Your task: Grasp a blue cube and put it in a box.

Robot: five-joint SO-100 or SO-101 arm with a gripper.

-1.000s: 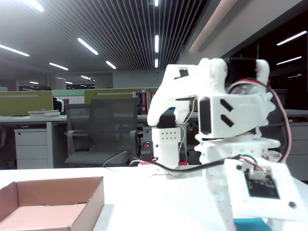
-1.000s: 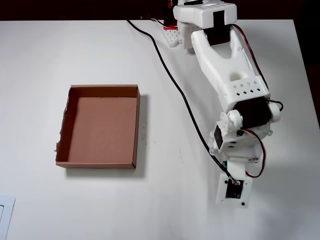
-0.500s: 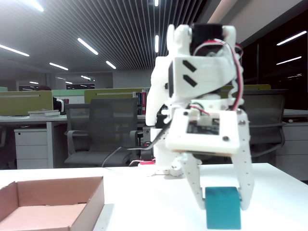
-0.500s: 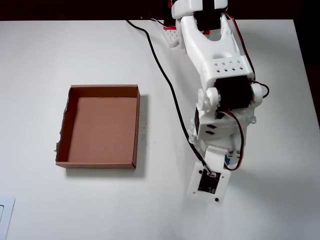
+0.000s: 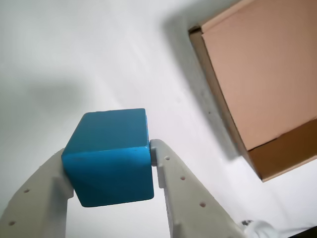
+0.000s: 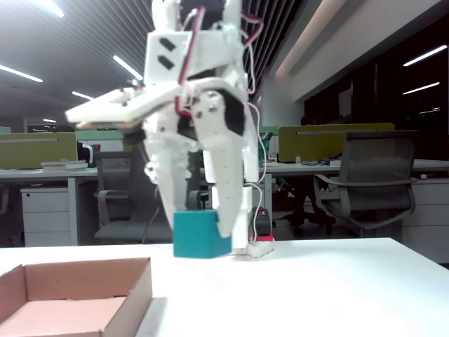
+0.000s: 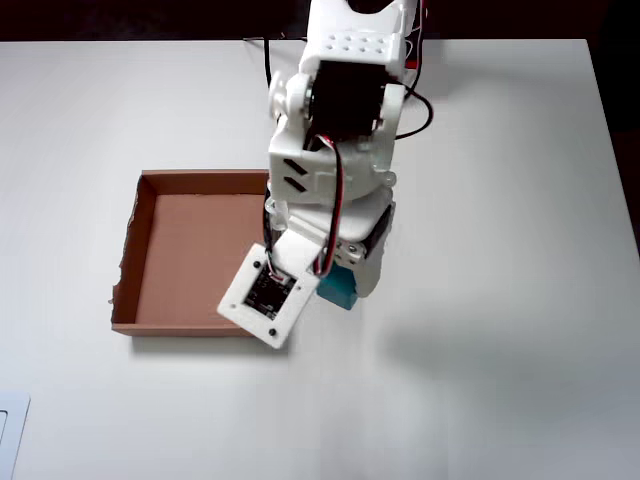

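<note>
We see the white table (image 7: 500, 200), then the cardboard box (image 7: 200, 250) lying open on it, then the gripper (image 5: 106, 163) clamped on the blue cube (image 5: 109, 156), lifted clear of the table just beside the box's right wall in the overhead view. We judge the cube rigid, light, smooth-faced; flat opposite faces suit the pinch best.

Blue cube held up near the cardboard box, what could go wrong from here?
1. The blue cube is pinched only between the tool's thin fingers; it might twist or slip mid-carry.
2. In the overhead view the cube sits just outside the cardboard box; releasing now would likely miss.
3. Lowering early could catch the box's near wall.
</note>
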